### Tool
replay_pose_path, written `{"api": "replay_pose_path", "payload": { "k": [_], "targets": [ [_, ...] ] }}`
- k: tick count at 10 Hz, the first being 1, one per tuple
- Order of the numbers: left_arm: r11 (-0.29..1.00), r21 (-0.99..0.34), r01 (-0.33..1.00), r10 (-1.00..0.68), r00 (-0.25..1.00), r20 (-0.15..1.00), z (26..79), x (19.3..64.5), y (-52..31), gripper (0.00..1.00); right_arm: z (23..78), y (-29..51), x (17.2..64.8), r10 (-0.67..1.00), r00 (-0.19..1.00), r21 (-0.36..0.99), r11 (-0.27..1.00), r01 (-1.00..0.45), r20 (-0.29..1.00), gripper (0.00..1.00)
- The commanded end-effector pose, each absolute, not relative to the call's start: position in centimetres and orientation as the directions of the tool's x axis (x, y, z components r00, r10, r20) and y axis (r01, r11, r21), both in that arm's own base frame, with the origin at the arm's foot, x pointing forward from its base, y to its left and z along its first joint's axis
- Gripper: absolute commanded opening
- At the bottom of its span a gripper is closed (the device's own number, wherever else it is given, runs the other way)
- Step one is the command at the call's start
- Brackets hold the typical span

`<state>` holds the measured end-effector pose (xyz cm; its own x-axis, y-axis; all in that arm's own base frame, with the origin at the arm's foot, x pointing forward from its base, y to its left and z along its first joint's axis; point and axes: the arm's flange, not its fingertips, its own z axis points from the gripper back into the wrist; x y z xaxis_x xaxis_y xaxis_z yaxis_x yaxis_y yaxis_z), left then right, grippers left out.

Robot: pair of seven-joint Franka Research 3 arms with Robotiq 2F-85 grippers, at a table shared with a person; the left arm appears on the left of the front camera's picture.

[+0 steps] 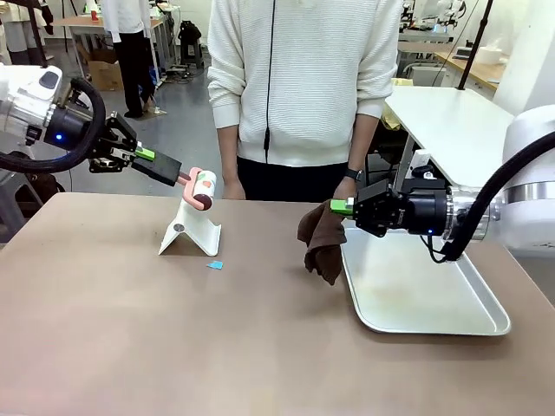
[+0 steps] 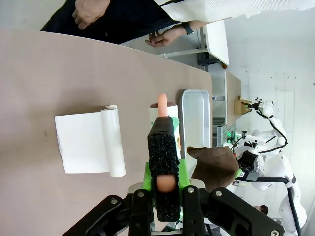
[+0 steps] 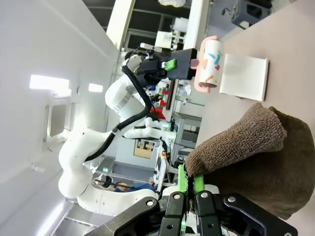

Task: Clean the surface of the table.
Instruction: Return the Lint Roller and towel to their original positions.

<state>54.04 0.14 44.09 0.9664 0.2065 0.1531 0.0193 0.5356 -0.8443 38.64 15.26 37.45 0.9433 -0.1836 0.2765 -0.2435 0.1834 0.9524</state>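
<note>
Front view: left gripper [image 1: 179,178] clamped on the pink handle of a lint roller [image 1: 203,189], held just above the white stand [image 1: 191,232]; right gripper [image 1: 340,207] pinching a brown cloth [image 1: 321,239], hanging beside the steel tray [image 1: 429,299]; small blue scrap [image 1: 215,264] below and between the two, on the table [image 1: 130,338]. Best to lower the cloth flat before wiping, sweeping toward the scrap. Left wrist view: fingers closed around the roller handle [image 2: 165,183], stand [image 2: 87,142] lying ahead and to one side, person's hands [image 2: 88,10] at the far edge. Right wrist view: cloth [image 3: 246,157] gripped tight between the pads; matte taupe top beyond, workshop clutter behind.
</note>
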Motion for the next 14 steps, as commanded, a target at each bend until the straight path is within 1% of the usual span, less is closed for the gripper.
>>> {"api": "replay_pose_path", "payload": {
  "k": [1,2,3,4,5,7,9,14],
  "targets": [
    [0.532,-0.846,0.034,0.206,0.964,0.169,44.7,53.9,0.0,0.22,38.0,15.1,38.7,-0.190,0.938,0.949,0.184,-0.256,0.290,0.05],
    [0.536,-0.844,0.019,0.207,0.966,0.153,44.1,54.0,0.1,0.22,37.5,15.3,38.6,-0.184,0.943,0.952,0.183,-0.243,0.277,0.05],
    [0.552,-0.833,0.028,0.231,0.955,0.185,43.6,53.7,-0.4,0.22,37.6,14.9,39.7,-0.181,0.943,0.945,0.227,-0.237,0.280,0.05],
    [0.535,-0.845,0.029,0.218,0.961,0.170,43.2,53.7,-0.9,0.22,37.2,15.8,41.3,-0.144,0.945,0.939,0.229,-0.257,0.294,0.05],
    [0.570,-0.821,0.034,0.227,0.954,0.198,42.4,53.8,-1.4,0.22,36.5,16.9,42.5,-0.089,0.952,0.936,0.226,-0.268,0.294,0.05],
    [0.573,-0.819,0.023,0.218,0.959,0.179,40.9,54.1,-2.4,0.22,34.9,18.7,44.6,-0.036,0.960,0.932,0.251,-0.260,0.278,0.05],
    [0.599,-0.801,0.015,0.221,0.958,0.183,40.1,54.2,-2.9,0.22,33.8,19.5,45.5,-0.029,0.965,0.918,0.319,-0.237,0.259,0.05],
    [0.678,-0.735,-0.006,0.197,0.965,0.174,38.4,53.5,-4.0,0.22,32.1,19.1,47.4,-0.054,0.969,0.883,0.426,-0.197,0.243,0.05]
  ]
}}
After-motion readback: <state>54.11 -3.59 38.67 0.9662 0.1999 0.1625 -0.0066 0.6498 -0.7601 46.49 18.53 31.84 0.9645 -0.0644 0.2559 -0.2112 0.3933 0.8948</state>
